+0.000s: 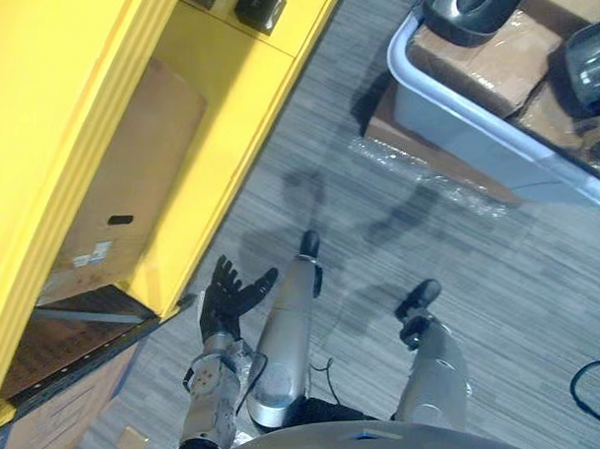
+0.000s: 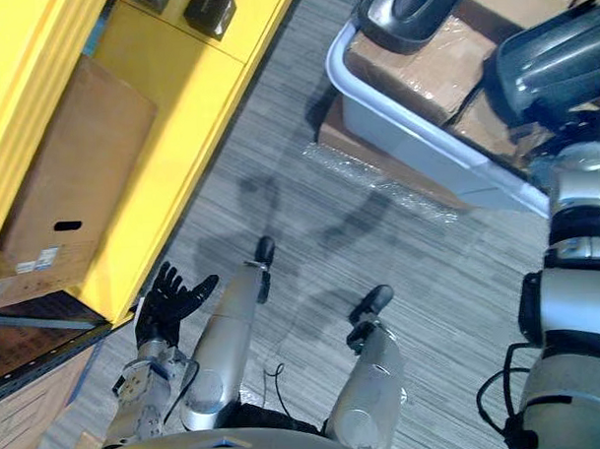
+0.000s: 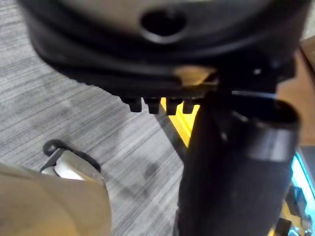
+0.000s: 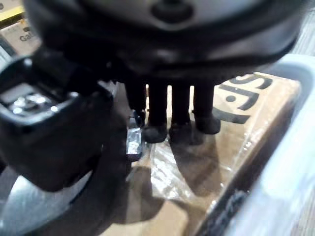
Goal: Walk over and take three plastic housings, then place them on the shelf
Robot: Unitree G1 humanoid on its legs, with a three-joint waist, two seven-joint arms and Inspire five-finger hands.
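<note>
Dark glossy housings [image 2: 406, 14] in the pale bin [image 2: 415, 142]

You face a yellow shelf [image 1: 227, 109] with a smooth, lightly glossy painted finish. Inside the shelf sits a matt brown cardboard box [image 1: 121, 181]. Beside the shelf, the floor [image 1: 519, 276] looks matt grey and finely streaked, like short-pile carpet. Farther from the shelf, a pale bin [image 1: 444, 121] of smooth plastic holds glossy dark plastic housings [image 1: 470, 7] on cardboard [image 1: 491, 55] wrapped in shiny clear film. By the shelf's foot, the left hand [image 1: 224, 296] is matt black.
</note>
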